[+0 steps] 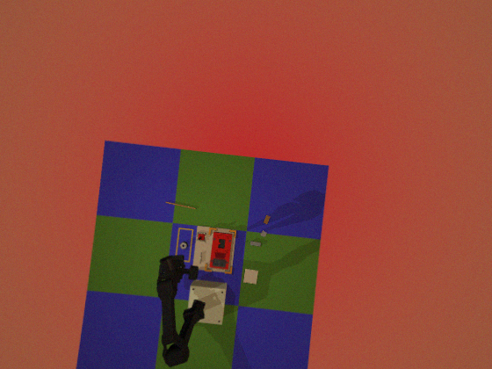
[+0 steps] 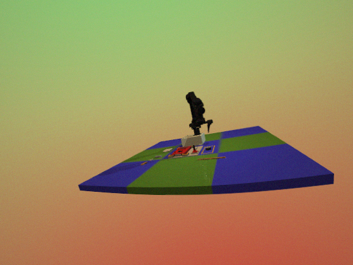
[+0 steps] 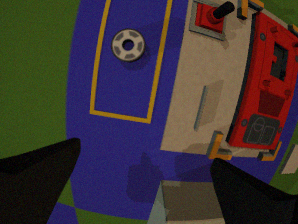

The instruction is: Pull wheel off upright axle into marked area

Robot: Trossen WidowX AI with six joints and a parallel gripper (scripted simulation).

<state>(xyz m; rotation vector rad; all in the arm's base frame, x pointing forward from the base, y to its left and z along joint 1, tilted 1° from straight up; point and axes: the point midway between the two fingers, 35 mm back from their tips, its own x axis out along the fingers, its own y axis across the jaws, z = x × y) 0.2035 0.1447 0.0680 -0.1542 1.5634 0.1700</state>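
Above the middle of the checkered table (image 1: pixel 132 184), our gripper (image 3: pixel 143 183) hangs with its jaws spread wide, gripping nothing and touching nothing. The wheel (image 3: pixel 128 44) lies flat inside the yellow marked area (image 3: pixel 101 63), well apart from the fingers. Beside it we see the beige board (image 3: pixel 193 90) with the upright axle (image 3: pixel 220 12) and a red block (image 3: pixel 269 90).

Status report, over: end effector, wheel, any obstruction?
End effector open, empty, raised off table. Wheel flat inside yellow marked area. Nothing touching it.
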